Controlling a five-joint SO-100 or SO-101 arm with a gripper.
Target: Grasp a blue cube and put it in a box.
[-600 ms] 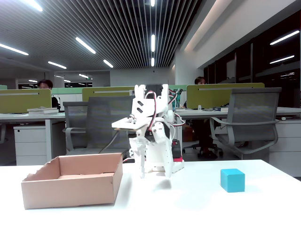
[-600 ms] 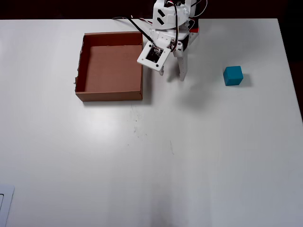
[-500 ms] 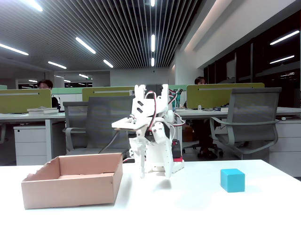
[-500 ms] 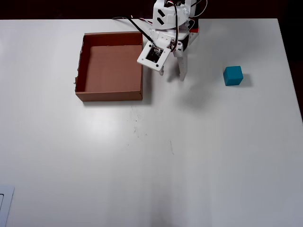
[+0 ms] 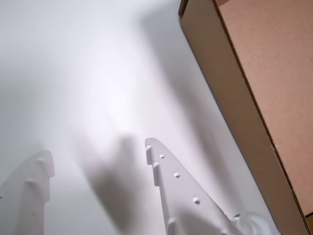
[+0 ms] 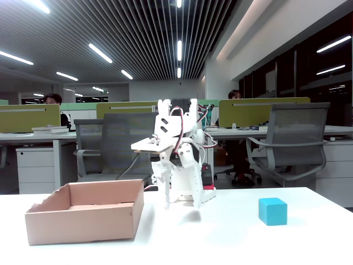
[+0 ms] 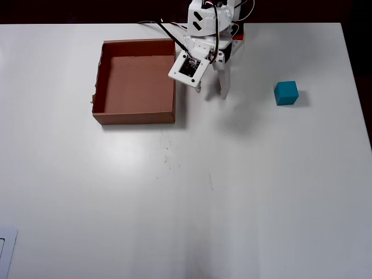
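Nothing is yet done: the blue cube (image 7: 286,92) is left ungrasped on the tabletop (image 7: 244,192), well apart from the box (image 7: 135,115), which lies empty, and the tool (image 7: 212,93) is held parted and empty.

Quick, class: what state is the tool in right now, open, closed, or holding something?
Tool: open and empty; bare table shows between its two fingers, with the blue cube lying well away from it.

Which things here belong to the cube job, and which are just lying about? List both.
Job:
blue cube
cardboard box
gripper, fingers open and empty

Lying about:
office chairs
desks
white object at table corner
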